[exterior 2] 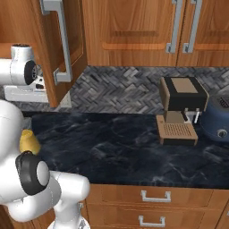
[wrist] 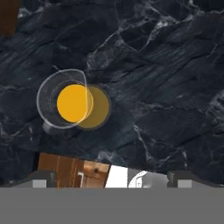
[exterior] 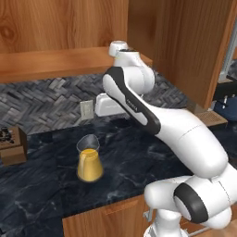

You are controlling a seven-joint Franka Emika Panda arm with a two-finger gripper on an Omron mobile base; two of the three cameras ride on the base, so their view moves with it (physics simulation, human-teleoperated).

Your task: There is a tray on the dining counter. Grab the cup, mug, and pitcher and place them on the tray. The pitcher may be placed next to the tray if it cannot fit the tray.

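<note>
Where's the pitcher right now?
The pitcher stands upright on the black marble counter in the left base view, left of the arm, near the front edge; the hand view looks down into it from above.

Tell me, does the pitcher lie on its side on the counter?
No, the pitcher stands upright on the dark counter, its yellow-orange liquid level inside.

Arm [exterior: 185, 134] of glossy white rounded shells, black bands at the joints, small light lettering on one black band, grey cap on the top joint, two dark fingertips [wrist: 40, 178] on the tool.
</note>
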